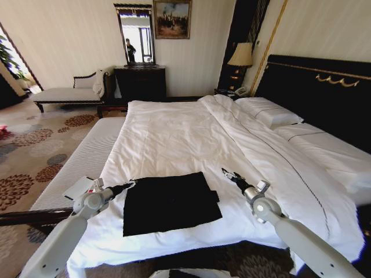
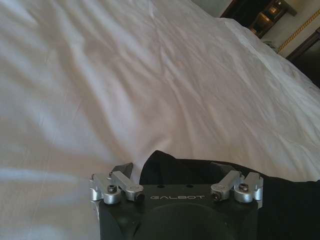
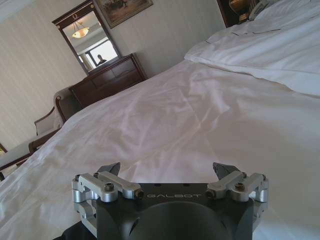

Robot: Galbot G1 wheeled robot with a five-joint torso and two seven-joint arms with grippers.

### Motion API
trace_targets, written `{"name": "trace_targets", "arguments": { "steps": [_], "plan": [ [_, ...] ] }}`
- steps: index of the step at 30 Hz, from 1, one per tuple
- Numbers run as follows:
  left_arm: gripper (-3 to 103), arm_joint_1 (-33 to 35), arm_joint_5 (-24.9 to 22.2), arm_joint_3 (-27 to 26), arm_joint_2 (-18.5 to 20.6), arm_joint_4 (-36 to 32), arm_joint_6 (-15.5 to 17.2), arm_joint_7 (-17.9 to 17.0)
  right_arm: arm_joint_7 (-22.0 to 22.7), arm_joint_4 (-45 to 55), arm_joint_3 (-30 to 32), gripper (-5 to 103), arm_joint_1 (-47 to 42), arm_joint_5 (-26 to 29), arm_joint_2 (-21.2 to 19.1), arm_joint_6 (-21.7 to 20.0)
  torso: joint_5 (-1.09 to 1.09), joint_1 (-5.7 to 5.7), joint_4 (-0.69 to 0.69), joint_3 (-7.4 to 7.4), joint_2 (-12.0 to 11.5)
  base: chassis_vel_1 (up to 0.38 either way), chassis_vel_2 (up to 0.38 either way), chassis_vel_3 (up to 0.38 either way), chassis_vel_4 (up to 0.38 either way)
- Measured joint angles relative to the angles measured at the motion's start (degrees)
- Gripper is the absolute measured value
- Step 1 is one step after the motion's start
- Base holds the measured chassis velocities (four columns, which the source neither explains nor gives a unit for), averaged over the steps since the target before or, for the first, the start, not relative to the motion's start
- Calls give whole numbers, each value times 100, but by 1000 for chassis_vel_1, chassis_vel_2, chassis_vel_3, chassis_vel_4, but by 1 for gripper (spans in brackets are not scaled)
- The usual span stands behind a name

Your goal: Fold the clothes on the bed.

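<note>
I see black cotton T-shirt (image 1: 170,202) folded flat on near end of white-sheeted double bed (image 1: 191,133). Left pincer (image 1: 131,185) spread wide, empty, touching shirt's far left corner. Right pincer (image 1: 228,175) spread wide, empty, just beyond far right corner. Left nearer.

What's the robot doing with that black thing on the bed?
It is folding a black T-shirt, which lies as a flat, roughly square bundle near the foot of the bed, on the white duvet. The left pincer sits open at the shirt's left edge, with black cloth right below its fingers in the left wrist view. The right pincer is open too, hovering over bare duvet just past the shirt's right side, holding nothing.
</note>
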Motion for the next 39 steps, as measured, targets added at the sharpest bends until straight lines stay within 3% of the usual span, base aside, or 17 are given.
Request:
{"name": "trace_targets", "arguments": {
  "steps": [1,4,6,10,12,16,17,21,24,31,39],
  "plan": [
    [90,0,0,0,0,0,0,0,0,0,0,100,0,0,0,0,0,0,0,0,0,0,0,0,0],
    [74,74,-5,-17,63,-94,-12,48,5,-7,-42,100,57,36,32,-19,0,0,0,0,0,0,0,0,0],
    [74,99,-6,-26,76,-116,-13,53,5,-13,-64,100,80,51,38,-27,0,0,0,0,0,0,0,0,0],
    [51,200,-11,-68,99,-194,-5,56,5,-69,-244,100,270,170,77,-118,0,0,0,0,0,0,0,0,0],
    [51,212,-12,-76,100,-205,-3,56,5,-78,-280,100,310,206,83,-146,0,0,0,0,0,0,0,0,0],
    [30,257,-16,-123,111,-249,1,56,-49,-110,-446,100,444,441,92,-380,-1,0,0,0,0,0,0,0,0],
    [30,257,-16,-123,111,-249,1,56,-49,-110,-446,100,444,441,92,-380,-1,0,0,0,0,0,0,0,0],
    [19,279,-18,-173,124,-263,-3,53,-268,-176,-599,100,527,566,98,-509,0,0,0,0,0,0,0,0,0],
    [4,299,-17,-202,139,-274,-18,49,-412,-340,-798,100,697,663,165,-713,-1,0,-1,0,0,0,0,0,0],
    [1,363,14,-252,196,-335,-35,48,-313,-615,-1234,100,1144,952,350,-908,-1,0,0,0,0,0,0,0,0],
    [1,422,42,-307,274,-407,-40,39,-708,-1215,-1877,100,1866,816,577,-1024,1,0,0,0,0,0,0,0,0]
  ]
}}
